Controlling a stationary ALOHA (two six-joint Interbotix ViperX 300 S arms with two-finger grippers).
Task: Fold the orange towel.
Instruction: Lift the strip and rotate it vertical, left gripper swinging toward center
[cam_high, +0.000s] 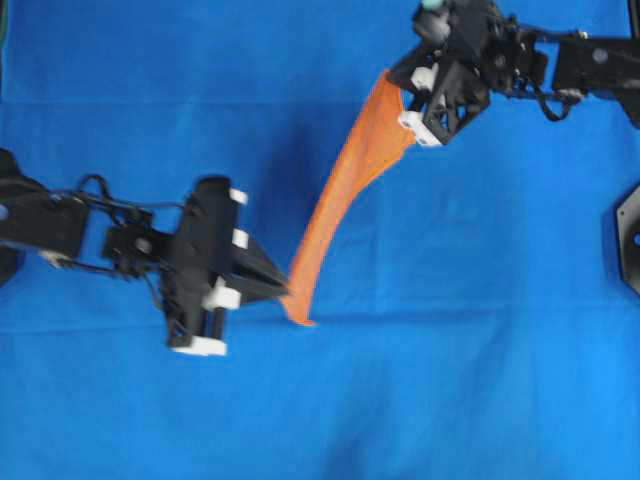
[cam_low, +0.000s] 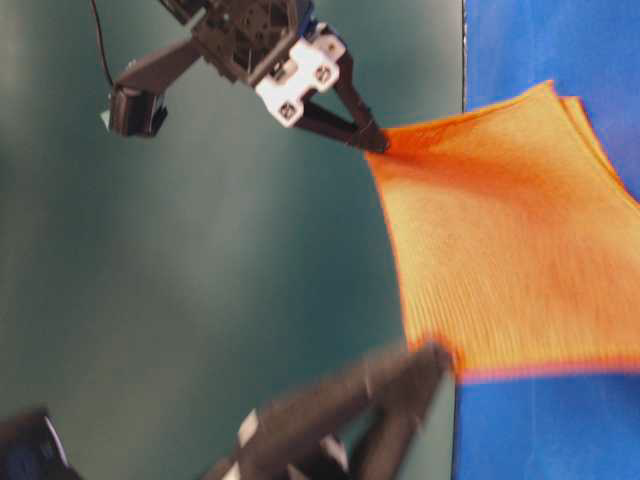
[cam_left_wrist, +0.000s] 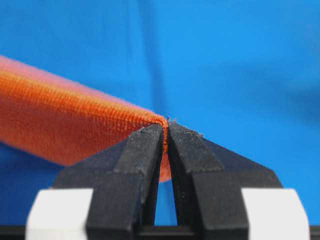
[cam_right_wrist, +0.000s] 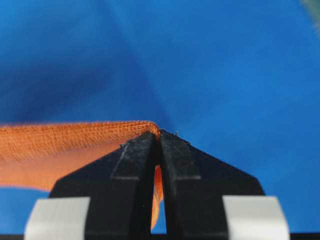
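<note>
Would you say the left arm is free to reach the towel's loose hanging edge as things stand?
Probably not: the left claw is shut on a corner of the orange towel, and the right claw pinches another, so the towel hangs stretched between them above the blue cloth. It would have to let go first.

A large blue cloth (cam_high: 480, 330) covered the bench across the whole overhead view, smooth apart from faint creases and soft dark shadows near its middle. In the table-level view a plain dull green wall (cam_low: 200, 250) filled the left side, meeting the blue cloth along a straight edge. Lighting was even and bright.
</note>
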